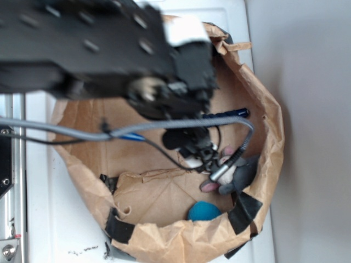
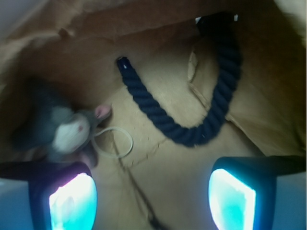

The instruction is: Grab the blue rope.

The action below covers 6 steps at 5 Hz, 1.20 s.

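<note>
Navy rope [image 2: 201, 129] curves near the bin's [image 1: 164, 241] far wall; gripper [image 2: 153, 196] spread, empty above it. Risk: plush mouse [image 2: 62, 127] at left edge snagged instead.

exterior view from above the paper-lined bin [image 1: 263, 98], wrist view close inside (both share the plush toy [image 2: 62, 129])

Exterior: light is even and muted, motion blurring the arm [image 1: 82, 49].
Wrist: dim, soft focus; pincer [image 2: 151, 196] pads are glowing cyan.

A white tabletop [image 1: 60, 230] carries a brown paper basin [image 1: 164, 241].
</note>
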Available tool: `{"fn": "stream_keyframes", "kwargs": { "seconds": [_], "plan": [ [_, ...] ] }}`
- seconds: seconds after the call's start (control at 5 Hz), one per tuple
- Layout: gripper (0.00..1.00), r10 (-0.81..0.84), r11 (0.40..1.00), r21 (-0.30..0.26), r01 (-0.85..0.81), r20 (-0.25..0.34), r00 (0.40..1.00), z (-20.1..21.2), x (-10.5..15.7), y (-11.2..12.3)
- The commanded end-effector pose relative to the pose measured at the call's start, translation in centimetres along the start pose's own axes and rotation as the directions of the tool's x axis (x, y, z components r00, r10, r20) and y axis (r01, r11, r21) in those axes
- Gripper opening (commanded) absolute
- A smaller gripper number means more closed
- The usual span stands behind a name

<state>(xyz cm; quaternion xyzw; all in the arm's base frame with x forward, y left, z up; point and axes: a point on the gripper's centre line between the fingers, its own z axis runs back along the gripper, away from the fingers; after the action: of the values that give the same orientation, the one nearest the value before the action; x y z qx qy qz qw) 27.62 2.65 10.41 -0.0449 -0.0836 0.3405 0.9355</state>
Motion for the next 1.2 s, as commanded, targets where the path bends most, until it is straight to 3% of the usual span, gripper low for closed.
{"fn": "stream_keyframes", "kwargs": {
  "seconds": [0.0, 0.6, 1.0],
  "plan": [
    [1.00, 0.016, 0.999, -0.045, -0.016, -0.005, 1.000, -0.4, 1.8, -0.3],
    [1.00, 0.016, 0.999, -0.045, -0.016, -0.005, 1.000, -0.4, 1.8, -0.3],
    [1.00, 0.216, 0.976, -0.003, -0.216, -0.051, 0.975, -1.7, 2.7, 1.2]
  ]
}}
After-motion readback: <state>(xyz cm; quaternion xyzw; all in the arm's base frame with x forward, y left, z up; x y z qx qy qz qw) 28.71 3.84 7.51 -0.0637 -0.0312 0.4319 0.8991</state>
